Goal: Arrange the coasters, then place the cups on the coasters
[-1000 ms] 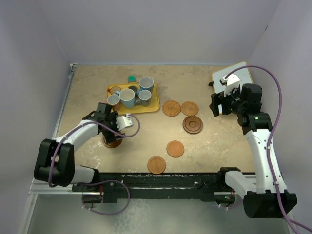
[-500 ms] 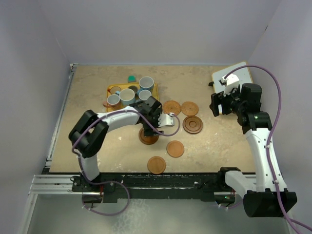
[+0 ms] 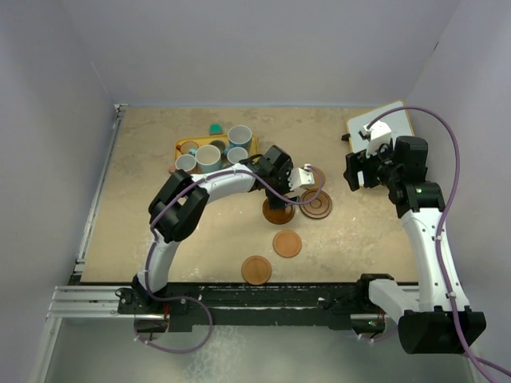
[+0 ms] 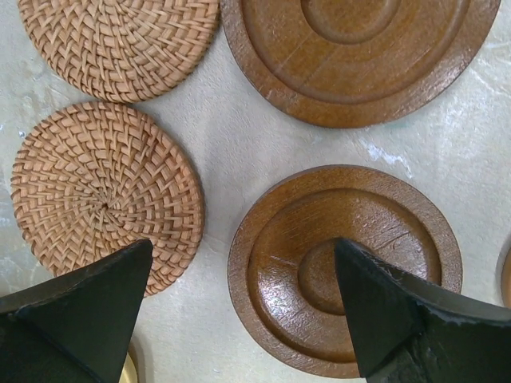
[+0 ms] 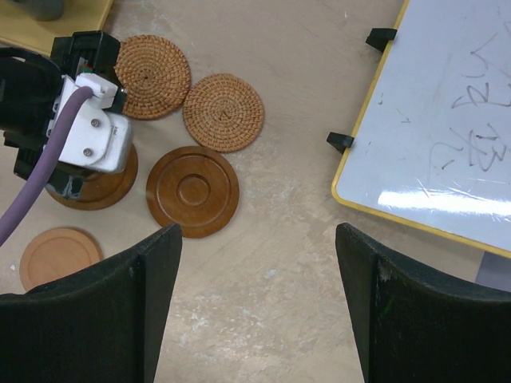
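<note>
- Toward the far-left corner of the desk (image 3: 144, 199), the yellow tray (image 3: 183, 145) held cups (image 3: 209, 157); coasters (image 3: 287, 243) lay mid-desk.
- Left wrist: the left gripper (image 4: 243, 243) had its jaws spread wide, gripping nothing, one finger (image 4: 383, 311) over a ringed coaster (image 4: 279, 263).
- Right wrist: the right gripper (image 5: 259, 231) gaped wide and empty above the desk.

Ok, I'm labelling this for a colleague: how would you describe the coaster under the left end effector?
From the yellow tray of cups, look right to the coaster cluster. Two are dark wood with carved rings; it is the left ringed coaster, beneath the left end effector, its twin uncovered.
</note>
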Motion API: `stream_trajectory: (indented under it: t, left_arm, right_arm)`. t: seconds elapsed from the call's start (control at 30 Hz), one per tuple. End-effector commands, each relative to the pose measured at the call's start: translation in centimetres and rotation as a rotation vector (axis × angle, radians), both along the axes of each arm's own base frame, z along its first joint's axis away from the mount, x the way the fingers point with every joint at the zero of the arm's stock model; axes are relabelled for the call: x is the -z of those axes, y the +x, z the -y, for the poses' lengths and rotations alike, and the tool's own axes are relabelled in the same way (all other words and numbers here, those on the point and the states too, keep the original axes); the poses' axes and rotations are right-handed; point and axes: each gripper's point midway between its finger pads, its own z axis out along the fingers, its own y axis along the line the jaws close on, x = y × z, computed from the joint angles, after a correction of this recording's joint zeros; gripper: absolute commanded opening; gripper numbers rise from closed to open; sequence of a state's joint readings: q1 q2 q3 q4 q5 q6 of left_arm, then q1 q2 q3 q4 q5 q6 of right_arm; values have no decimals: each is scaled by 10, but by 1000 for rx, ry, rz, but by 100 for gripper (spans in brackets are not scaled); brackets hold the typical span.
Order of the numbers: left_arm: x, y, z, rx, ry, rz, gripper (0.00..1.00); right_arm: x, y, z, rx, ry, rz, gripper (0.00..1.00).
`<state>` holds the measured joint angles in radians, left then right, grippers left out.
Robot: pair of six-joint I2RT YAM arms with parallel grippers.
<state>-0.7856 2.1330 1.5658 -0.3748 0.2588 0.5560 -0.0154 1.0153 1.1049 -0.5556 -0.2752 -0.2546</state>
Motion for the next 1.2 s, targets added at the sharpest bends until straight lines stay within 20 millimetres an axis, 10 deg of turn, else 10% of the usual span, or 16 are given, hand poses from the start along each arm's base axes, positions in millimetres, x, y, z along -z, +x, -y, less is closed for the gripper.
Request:
stream_trajectory:
  t: [0.0, 0.43, 0.77, 1.17]
  left_arm:
    - [-5, 14, 14, -38, -47, 36, 91]
    - [-40, 22, 30, -88, -154, 46, 91]
    - [-93, -19, 30, 13, -258, 15, 92]
    - [-31, -96, 36, 180, -144, -11, 92]
  right_arm:
    - [-12, 2, 3, 4, -12, 35, 80]
    - [-13, 1, 3, 2, -14, 40, 80]
    - [-16, -6, -7, -30, 36, 26, 80]
    - [-23, -3, 14, 92, 26, 50, 80]
